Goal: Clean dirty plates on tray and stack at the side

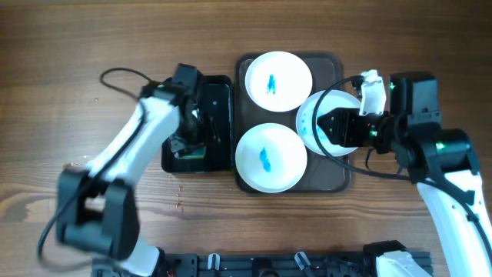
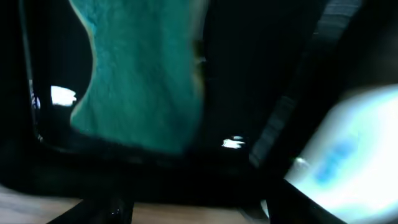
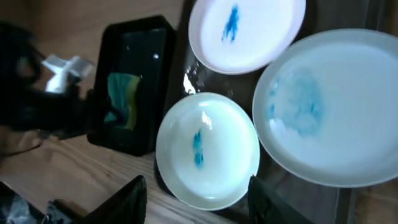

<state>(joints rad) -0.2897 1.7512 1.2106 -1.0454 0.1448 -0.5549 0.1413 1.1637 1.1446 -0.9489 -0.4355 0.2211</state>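
Note:
Three white plates with teal-blue smears lie on the dark tray: a far one, a near one and a right one. My right gripper hovers over the right plate, open and empty. In the right wrist view its fingers frame the near plate, with the far plate and the right plate beyond. My left gripper is over the black basin, open and empty, just above the green sponge.
The black basin holds water and the green sponge, left of the tray. A blurred plate shows at the right of the left wrist view. Bare wooden table surrounds the tray and the basin.

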